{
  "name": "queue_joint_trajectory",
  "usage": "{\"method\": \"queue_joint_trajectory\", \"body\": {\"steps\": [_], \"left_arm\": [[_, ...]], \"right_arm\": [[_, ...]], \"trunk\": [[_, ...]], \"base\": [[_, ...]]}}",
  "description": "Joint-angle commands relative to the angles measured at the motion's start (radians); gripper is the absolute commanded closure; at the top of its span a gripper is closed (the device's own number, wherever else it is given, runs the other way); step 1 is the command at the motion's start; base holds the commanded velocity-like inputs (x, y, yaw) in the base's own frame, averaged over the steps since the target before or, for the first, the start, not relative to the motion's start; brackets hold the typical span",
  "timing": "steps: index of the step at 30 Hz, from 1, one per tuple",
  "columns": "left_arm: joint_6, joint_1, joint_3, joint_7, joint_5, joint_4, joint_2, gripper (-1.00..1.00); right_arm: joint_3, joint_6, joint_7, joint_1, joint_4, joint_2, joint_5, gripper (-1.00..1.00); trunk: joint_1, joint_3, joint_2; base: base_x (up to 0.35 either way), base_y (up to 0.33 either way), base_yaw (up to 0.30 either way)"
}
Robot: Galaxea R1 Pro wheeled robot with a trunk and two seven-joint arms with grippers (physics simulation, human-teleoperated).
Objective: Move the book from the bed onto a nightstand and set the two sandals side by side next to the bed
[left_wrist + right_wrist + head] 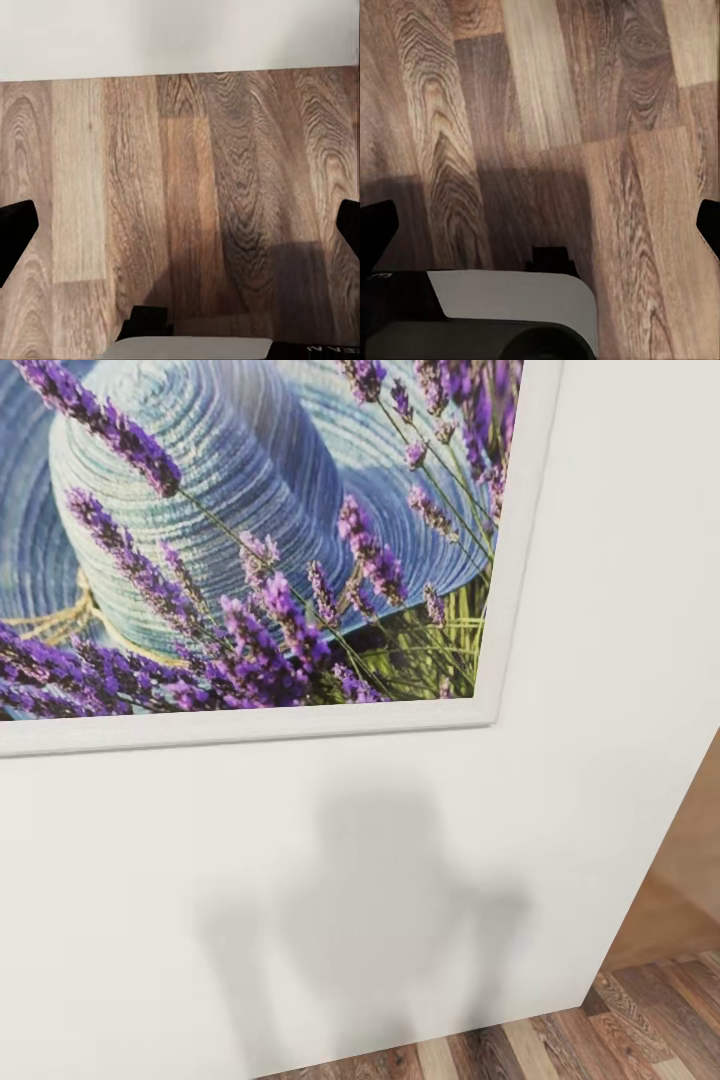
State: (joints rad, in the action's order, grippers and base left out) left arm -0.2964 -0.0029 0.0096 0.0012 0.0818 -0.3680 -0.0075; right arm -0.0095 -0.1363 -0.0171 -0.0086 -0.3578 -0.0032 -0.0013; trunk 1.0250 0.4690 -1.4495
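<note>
Facing nothing I can work on yet, I hang both arms over the wood-plank floor (187, 195); my left end effector (180, 232) and right end effector (540, 225) stand apart and empty. Beyond rises a white wall (400, 920) with a lavender picture (250, 540). Book, bed and sandals lie somewhere unseen, so I judge I must turn and drive on.
</note>
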Motion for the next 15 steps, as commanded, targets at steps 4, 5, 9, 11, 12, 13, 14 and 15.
{"method": "queue_joint_trajectory", "body": {"steps": [4,5,9,11,12,13,14,15], "left_arm": [[-0.004,0.0,0.001,0.0,0.011,-0.022,0.0,-1.0],[-0.004,0.0,0.001,0.0,0.012,-0.024,0.0,-1.0],[-0.004,0.0,0.001,0.0,0.013,-0.025,-0.001,-1.0],[-0.004,0.0,0.002,0.0,0.013,-0.019,-0.001,-1.0],[-0.005,0.0,0.004,0.0,0.013,-0.017,-0.002,-1.0],[-0.005,0.0,0.005,0.0,0.013,-0.016,-0.002,-1.0],[-0.005,0.0,0.006,0.0,0.013,-0.015,-0.002,-1.0],[-0.005,0.0,0.008,0.0,0.013,-0.014,-0.002,-1.0]], "right_arm": [[-0.001,-0.003,-0.001,-0.001,-0.005,0.0,-0.001,-1.0],[-0.002,-0.003,-0.001,-0.001,-0.005,0.0,-0.001,-1.0],[-0.006,-0.003,0.002,0.0,-0.006,-0.004,-0.002,-1.0],[-0.006,-0.003,0.003,0.0,-0.007,-0.004,-0.002,-1.0],[-0.006,-0.003,0.004,0.0,-0.007,-0.003,-0.002,-1.0],[-0.006,-0.003,0.004,0.0,-0.007,-0.003,-0.002,-1.0],[-0.006,-0.003,0.004,0.0,-0.007,-0.003,-0.002,-1.0],[-0.006,-0.003,0.004,0.0,-0.006,-0.002,-0.001,-1.0]], "trunk": [[0.0,0.001,-0.001],[0.0,0.001,-0.001],[0.0,0.001,-0.001],[0.0,0.001,-0.001],[0.0,0.001,-0.001],[0.0,0.001,-0.001],[0.0,0.001,-0.001],[0.0,0.001,-0.001]], "base": [[0.0,0.0,0.0],[0.0,0.0,0.0],[0.0,0.0,0.0],[0.0,0.0,0.0],[0.0,0.0,0.0],[0.0,0.0,0.0],[0.0,0.0,0.0],[0.0,0.0,0.0]]}}
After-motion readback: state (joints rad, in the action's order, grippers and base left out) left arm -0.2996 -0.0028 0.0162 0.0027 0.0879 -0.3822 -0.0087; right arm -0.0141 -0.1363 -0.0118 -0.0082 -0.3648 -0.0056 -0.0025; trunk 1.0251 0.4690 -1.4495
